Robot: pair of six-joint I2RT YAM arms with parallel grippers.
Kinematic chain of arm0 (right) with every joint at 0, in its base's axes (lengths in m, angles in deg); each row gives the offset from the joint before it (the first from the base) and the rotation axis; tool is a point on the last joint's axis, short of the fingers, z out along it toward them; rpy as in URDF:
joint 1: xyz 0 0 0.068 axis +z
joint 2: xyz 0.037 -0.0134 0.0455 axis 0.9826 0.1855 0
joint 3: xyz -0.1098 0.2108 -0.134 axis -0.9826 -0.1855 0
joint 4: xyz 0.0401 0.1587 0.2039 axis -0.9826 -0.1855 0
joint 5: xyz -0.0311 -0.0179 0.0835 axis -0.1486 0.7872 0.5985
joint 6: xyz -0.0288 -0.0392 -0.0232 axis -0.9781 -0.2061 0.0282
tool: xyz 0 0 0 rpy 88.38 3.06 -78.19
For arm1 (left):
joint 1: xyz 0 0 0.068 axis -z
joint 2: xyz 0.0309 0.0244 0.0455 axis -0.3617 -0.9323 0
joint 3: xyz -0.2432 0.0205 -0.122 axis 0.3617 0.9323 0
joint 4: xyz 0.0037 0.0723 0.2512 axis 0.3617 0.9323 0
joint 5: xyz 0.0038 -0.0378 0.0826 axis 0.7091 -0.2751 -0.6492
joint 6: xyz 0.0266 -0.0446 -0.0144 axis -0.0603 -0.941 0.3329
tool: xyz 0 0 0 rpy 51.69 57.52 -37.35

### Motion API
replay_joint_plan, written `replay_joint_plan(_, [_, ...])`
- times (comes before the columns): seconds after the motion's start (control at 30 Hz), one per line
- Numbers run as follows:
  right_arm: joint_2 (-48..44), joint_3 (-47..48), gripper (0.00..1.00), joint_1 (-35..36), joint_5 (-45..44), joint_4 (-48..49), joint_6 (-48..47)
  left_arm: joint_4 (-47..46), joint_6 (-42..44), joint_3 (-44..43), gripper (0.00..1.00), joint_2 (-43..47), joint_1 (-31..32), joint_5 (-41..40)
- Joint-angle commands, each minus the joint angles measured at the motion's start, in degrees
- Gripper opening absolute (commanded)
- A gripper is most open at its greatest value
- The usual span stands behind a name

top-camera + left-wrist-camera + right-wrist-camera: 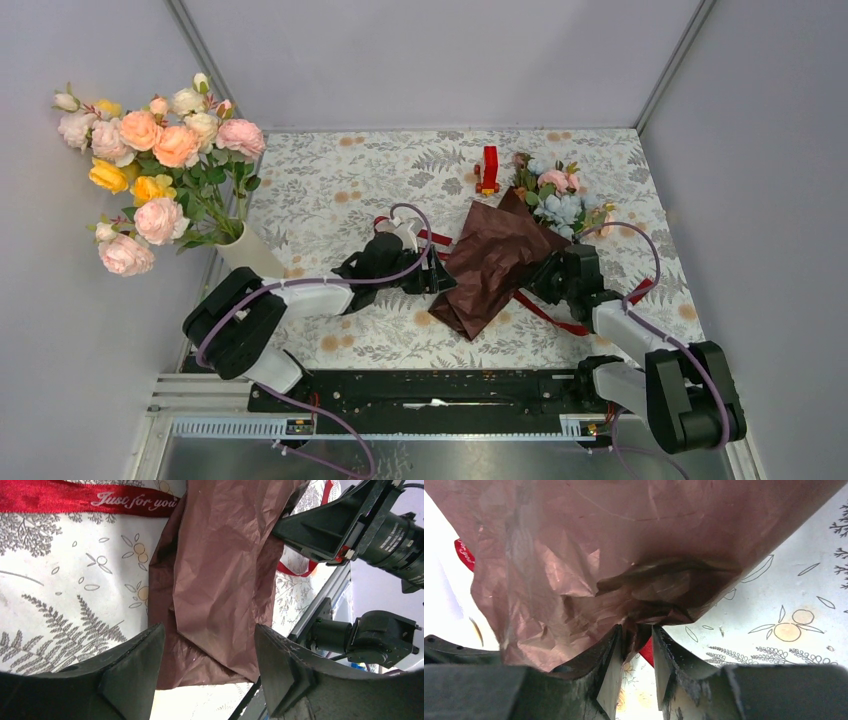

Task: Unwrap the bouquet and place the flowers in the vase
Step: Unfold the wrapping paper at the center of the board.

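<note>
Where the right jaws stand almost together, a crumpled fold of the dark red wrapping paper [574, 555] lies between their scuffed black tips. A sliver of red ribbon [646, 652] shows just below the fold. The left jaws stand well apart, straddling the paper's near edge without closing on it. The sheet between them is thin and matte, creased into long ridges. Beside it a satin length of the ribbon, printed "Just for you", lies flat on the tabletop [330, 180], whose cloth carries grey fern and orange fruit prints.

The bouquet [510, 240] lies on its side mid-tabletop between the two arms. The flowers [555, 195], pale blue and pink with green leaves, poke out of its far end. A small red upright object [489, 168] stands near them. The vase [250, 250], white and tapered, stands at the left edge, well apart, holding large peach, pink and yellow roses [150, 150].
</note>
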Motion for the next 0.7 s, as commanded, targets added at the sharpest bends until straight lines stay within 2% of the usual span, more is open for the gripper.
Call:
replay_joint_plan(0.0, [2.22,1.52,0.35,0.9,-1.95,4.18,0.76,-3.97,0.57,-3.9,0.65,-1.77,0.21,1.17])
replay_joint_plan(0.07, [2.29,1.72,0.35,0.86,-2.18,4.06,0.61,-3.86,0.9,-4.64,0.61,-2.62,0.21,1.15])
replay_joint_plan(0.2, [0.86,1.98,0.39,0.86,-3.12,1.93,-0.23,-1.82,1.76,-5.81,0.6,-3.64,0.18,-0.02])
replay_joint_plan(0.37, [-4.02,2.29,0.5,0.86,-5.13,-2.86,-1.27,-3.26,1.38,-5.12,0.55,-3.31,0.23,0.35])
replay_joint_plan(0.47, [-8.6,3.27,0.57,0.86,-7.23,-7.76,-2.69,-7.6,0.6,-3.4,0.53,-1.4,0.48,1.78])
replay_joint_plan(0.67, [-21.21,5.79,0.7,0.86,-18.46,-24.65,-6.94,-1.43,6.1,-6.99,0.53,1.94,4.18,-0.35])
